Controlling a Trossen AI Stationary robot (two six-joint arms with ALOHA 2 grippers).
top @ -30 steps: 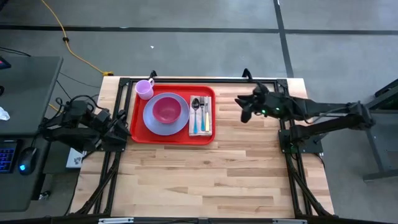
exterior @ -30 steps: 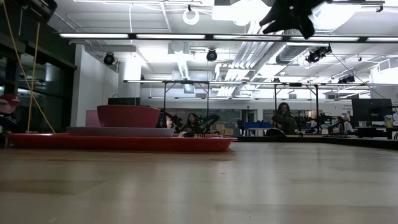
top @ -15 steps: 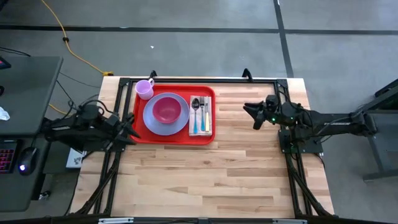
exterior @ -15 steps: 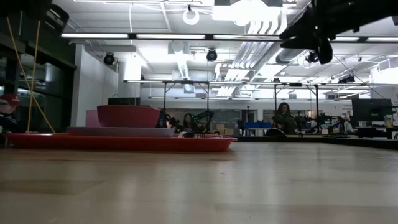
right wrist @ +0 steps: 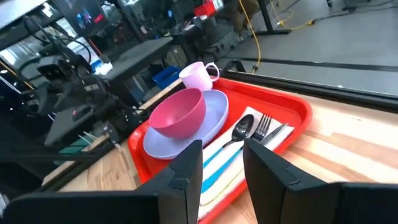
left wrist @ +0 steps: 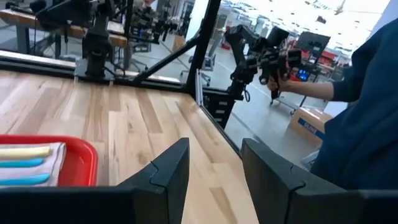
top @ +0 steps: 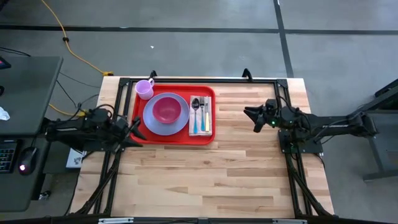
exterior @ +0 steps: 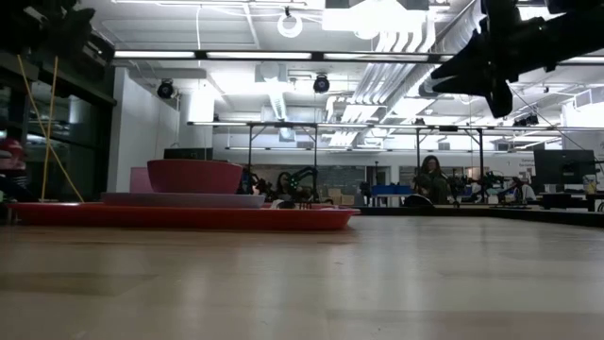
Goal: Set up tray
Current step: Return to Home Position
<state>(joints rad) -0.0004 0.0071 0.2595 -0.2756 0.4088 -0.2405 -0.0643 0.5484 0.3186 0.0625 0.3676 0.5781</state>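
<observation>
Setup looks done, tray (top: 174, 140) fully loaded
It sits far left, carrying plate (top: 151, 124), bowl (top: 166, 109), cup (top: 144, 89) and cutlery (top: 201, 115) on a napkin (top: 210, 124). Left gripper (top: 132, 130) is by its near-left corner and right gripper (top: 252, 115) is well off right, both jaws parted and empty. Only parking left, I'd guess.

The left arm (top: 81, 129) is folded low over its base at the left side, forearm roughly level. The left gripper (top: 132, 129) points inward toward the opposite arm; its fingers (left wrist: 168, 171) stand parted, nothing between them. The right arm (top: 329, 123) lies stretched level from its base at the right side. The right gripper (top: 254, 117) is held high, pointing inward, tips tilted slightly down, jaws parted by a narrow gap, nothing held.
</observation>
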